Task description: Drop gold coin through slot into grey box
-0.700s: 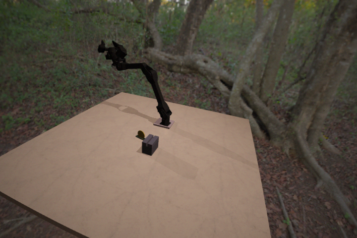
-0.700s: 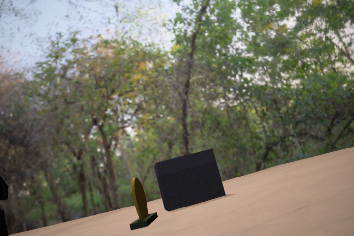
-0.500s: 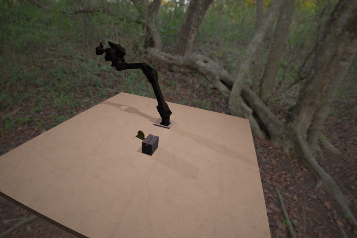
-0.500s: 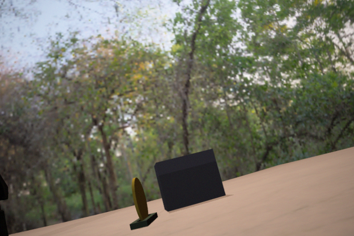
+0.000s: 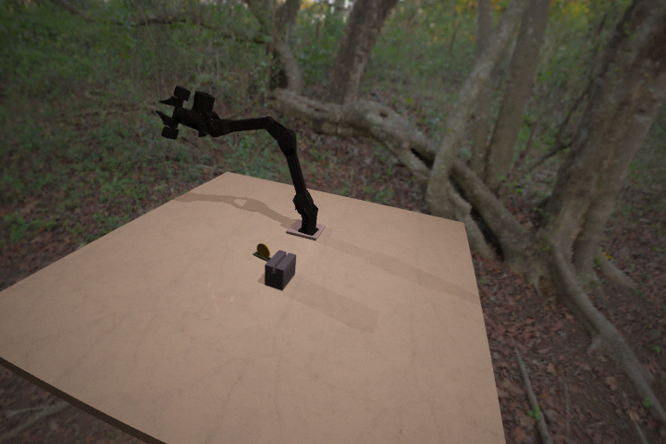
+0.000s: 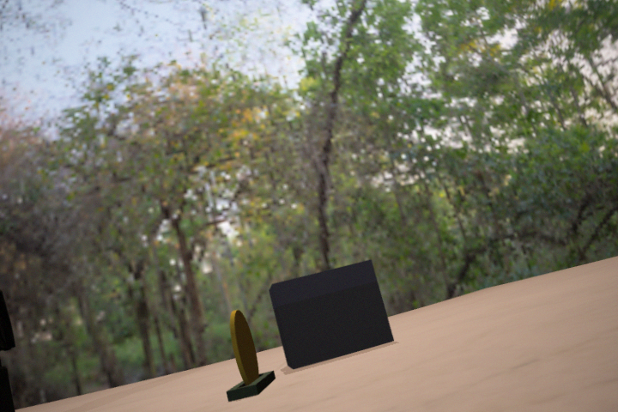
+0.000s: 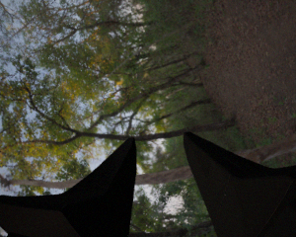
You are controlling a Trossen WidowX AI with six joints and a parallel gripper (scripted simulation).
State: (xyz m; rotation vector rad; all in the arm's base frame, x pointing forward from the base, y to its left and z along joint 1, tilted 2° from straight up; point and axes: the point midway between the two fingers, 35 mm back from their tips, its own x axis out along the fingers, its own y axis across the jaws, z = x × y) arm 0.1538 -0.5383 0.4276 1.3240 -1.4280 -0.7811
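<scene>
"Where's the gold coin?" "From my station I see the gold coin (image 5: 263,250) (image 6: 245,346) on edge in its dark-green holder (image 5: 261,255) (image 6: 251,386), just beside the grey slotted box (image 5: 280,271) (image 6: 333,315) on the surface (image 5: 187,314) (image 6: 489,335)."

"And the pincer?" "My pincer (image 5: 157,105) (image 7: 159,141) is part spread, its tips apart with nothing between them. It's up in the air, well apart from the box and off to the holder's side of it, and my wrist view gives me only trees and ground."

"So how would you do this step?" "I'd call it the approach. I'd swing the pincer toward the box, point it down, and stop above the coin. Then I'd turn the wrist until one finger faces each flat side, spread a bit wider, and descend straight."

"What might spoil it?" "A tip landing on the rim could tip the coin, and a wide wrist might brush the box. I'd grip high and centred, leaving the lower edge free to enter the slot."
</scene>
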